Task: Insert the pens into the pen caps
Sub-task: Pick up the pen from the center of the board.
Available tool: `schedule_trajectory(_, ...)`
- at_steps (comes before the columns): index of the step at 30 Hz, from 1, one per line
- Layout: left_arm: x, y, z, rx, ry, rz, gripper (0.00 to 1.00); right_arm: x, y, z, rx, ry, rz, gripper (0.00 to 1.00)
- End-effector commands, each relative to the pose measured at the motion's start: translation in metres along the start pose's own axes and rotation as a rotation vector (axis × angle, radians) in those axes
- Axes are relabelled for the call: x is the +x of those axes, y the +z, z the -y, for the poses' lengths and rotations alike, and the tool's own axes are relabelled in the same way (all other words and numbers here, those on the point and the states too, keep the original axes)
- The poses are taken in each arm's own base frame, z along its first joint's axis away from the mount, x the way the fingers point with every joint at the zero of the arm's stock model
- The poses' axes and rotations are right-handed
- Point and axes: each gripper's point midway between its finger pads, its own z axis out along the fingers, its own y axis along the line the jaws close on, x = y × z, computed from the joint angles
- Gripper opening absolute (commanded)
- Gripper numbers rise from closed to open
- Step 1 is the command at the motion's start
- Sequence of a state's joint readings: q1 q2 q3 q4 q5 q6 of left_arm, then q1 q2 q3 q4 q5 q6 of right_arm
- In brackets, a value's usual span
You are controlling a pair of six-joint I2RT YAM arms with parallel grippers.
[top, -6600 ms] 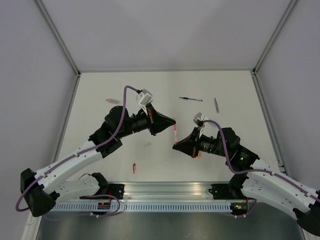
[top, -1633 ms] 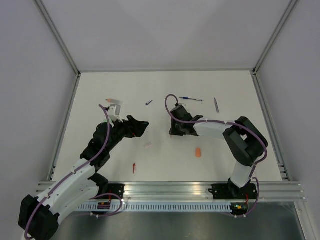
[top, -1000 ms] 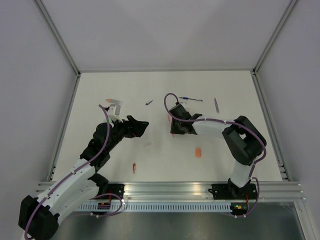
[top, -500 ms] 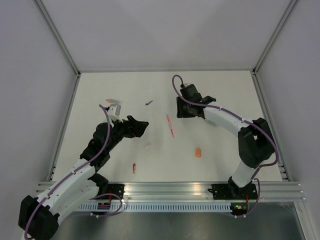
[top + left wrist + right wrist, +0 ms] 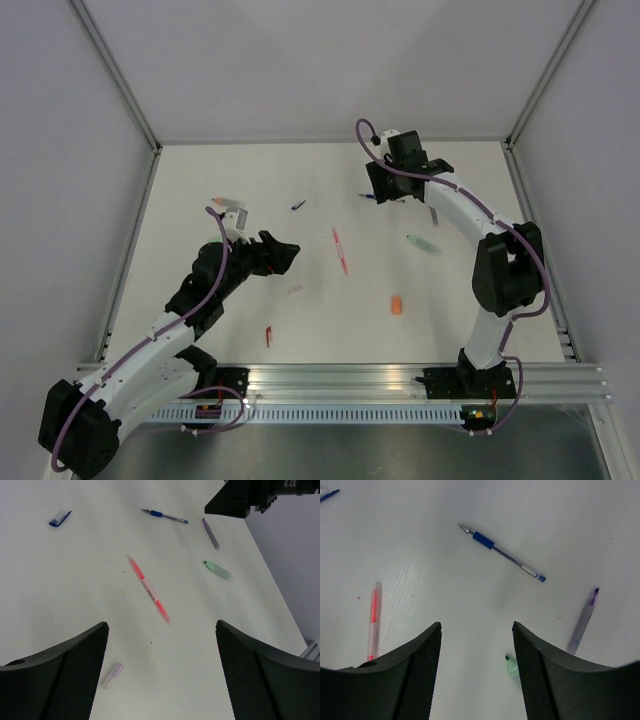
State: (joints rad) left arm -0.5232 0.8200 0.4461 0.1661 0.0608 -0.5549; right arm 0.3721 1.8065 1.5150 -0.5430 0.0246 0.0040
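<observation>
Pens lie loose and flat across the white table (image 5: 330, 320), and neither arm holds one. The red pen (image 5: 340, 250) rests alone near the middle, between the two arms. The blue pen (image 5: 502, 553) lies at the far side with the dark grey pen (image 5: 583, 621) off to its right, the two apart. A mint green piece (image 5: 511, 667) sits nearer than both; whether it is a bare cap or a capped stub I cannot tell. A salmon pen (image 5: 222, 201) lies far out on the left.

The caps are scattered the same way. The dark blue cap (image 5: 60, 518) lies beyond and left of the red pen, the orange cap (image 5: 397, 305) toward the near edge, a pale clear cap (image 5: 112, 675) close under the left arm, and what looks like a red cap (image 5: 268, 337) near the rail.

The right gripper (image 5: 476, 625) hangs over the far side, jaws part open and empty, with the blue pen just ahead of the gap. That reads as lining up to pick it, though the pen lies slantwise to the opening, so some wrist turn seems needed. The left gripper (image 5: 161, 624) is wide open and likewise empty, drawn back from the middle and looking over the red pen — probably placed there to fetch a matching cap, the dark blue one being on its side.
</observation>
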Motion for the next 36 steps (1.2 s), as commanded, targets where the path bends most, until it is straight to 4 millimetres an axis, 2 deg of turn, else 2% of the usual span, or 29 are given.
schedule_trajectory(1,-0.021,-0.004,0.017,0.067,0.035,0.062,0.91,-0.040,0.017,0.010,0.006,-0.157,0.098,0.64)
schedule_trajectory(4,-0.023,-0.006,0.020,0.082,0.029,0.073,0.91,-0.044,0.039,0.023,0.015,-0.199,0.097,0.64)
schedule_trajectory(6,-0.023,-0.007,0.021,0.086,0.022,0.075,0.91,-0.041,0.058,0.025,-0.033,-0.201,0.071,0.63)
schedule_trajectory(10,-0.023,-0.007,0.024,0.097,0.018,0.070,0.91,-0.025,0.089,0.027,-0.058,-0.254,-0.010,0.62)
schedule_trajectory(11,-0.024,-0.007,0.024,0.098,0.019,0.074,0.91,-0.029,0.091,0.028,-0.056,-0.264,-0.008,0.62)
schedule_trajectory(13,-0.024,-0.009,0.025,0.102,0.019,0.074,0.91,-0.022,0.098,0.033,-0.047,-0.273,-0.035,0.61)
schedule_trajectory(15,-0.025,-0.010,0.026,0.109,0.018,0.079,0.91,-0.023,0.102,0.036,-0.039,-0.275,-0.029,0.61)
schedule_trajectory(21,-0.022,-0.007,0.025,0.103,0.015,0.065,0.91,-0.009,0.123,0.047,-0.056,-0.256,-0.062,0.61)
schedule_trajectory(25,-0.021,-0.006,0.026,0.110,0.012,0.057,0.91,0.004,0.133,0.043,-0.095,-0.247,-0.099,0.61)
schedule_trajectory(36,-0.023,-0.007,0.025,0.103,0.012,0.067,0.91,0.034,0.144,0.040,-0.126,-0.232,-0.187,0.58)
